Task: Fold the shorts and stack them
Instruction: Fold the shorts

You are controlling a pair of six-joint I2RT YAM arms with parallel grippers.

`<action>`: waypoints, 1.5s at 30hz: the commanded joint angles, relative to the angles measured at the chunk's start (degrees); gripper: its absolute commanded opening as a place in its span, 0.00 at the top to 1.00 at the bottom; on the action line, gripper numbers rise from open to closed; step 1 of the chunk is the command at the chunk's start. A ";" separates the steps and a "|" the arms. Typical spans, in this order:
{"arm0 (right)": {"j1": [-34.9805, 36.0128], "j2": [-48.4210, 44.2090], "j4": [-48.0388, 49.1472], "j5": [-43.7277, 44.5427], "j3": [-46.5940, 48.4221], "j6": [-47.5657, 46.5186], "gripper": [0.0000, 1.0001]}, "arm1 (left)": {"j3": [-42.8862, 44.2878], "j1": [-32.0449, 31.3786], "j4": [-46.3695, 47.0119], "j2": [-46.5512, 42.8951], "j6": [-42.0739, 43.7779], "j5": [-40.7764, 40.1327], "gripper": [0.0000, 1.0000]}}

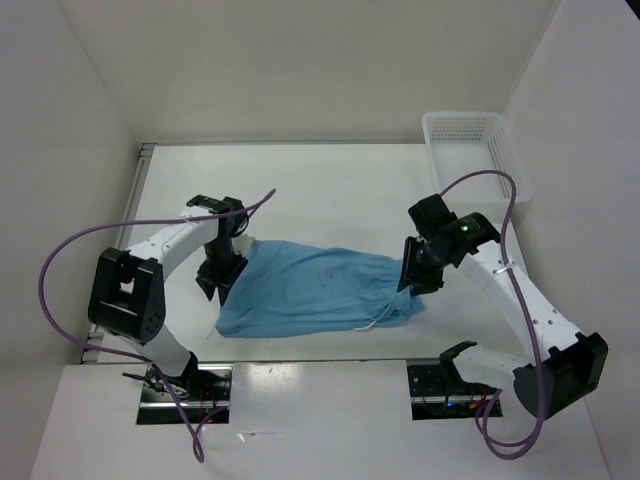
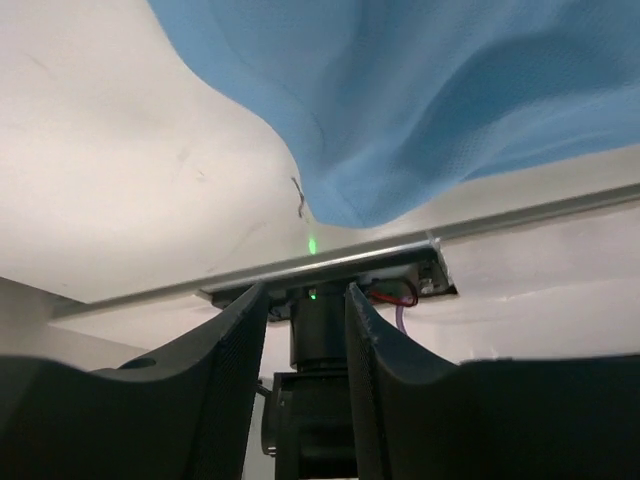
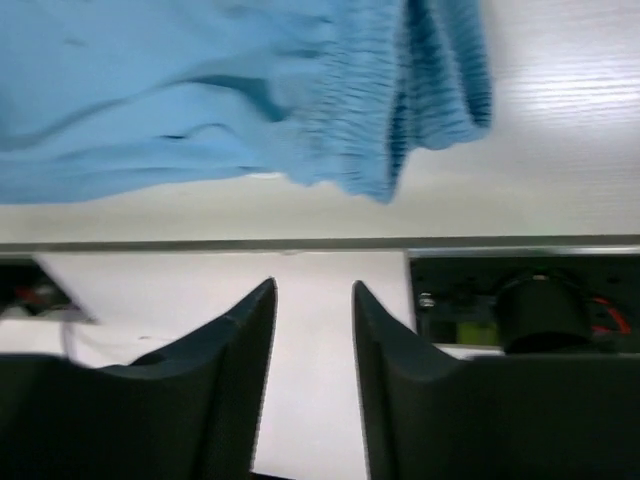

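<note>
Shorts [image 1: 310, 290] lie spread on the table [image 1: 330, 180], mid-table between both arms. The waistband [image 3: 400, 90] end points toward the right arm and the drawstring [image 1: 370, 322] pokes out at the near edge. Cloth is rumpled; maybe one fold in, can't tell. Left gripper [image 2: 307, 292] is just off the left end, jaws apart, holding nothing. Right gripper [image 3: 313, 288] is just beside the waistband, jaws apart, empty too. Likely early to mid task: more folding, neatening and stacking left. The basket [image 1: 436, 150] is well apart.

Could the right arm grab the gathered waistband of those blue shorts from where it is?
Probably yes: the right end effector hovers open just beside the waistband, and nothing visible lies between them.
</note>
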 commanded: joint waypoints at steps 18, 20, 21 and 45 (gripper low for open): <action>-2.64 19.00 37.50 6.25 -10.07 12.43 1.00 | 14.06 3.97 24.21 21.14 0.19 -0.94 0.52; -6.67 17.86 40.13 7.39 -12.37 12.96 1.00 | 14.67 5.04 24.21 23.69 0.19 -0.94 0.52; -7.48 17.86 40.76 7.40 -13.16 12.96 1.00 | 14.67 5.56 24.73 24.49 0.19 -0.94 0.52; -9.59 44.15 48.85 3.88 18.56 -1.00 0.96 | 65.03 10.75 17.97 49.99 0.19 -4.99 0.51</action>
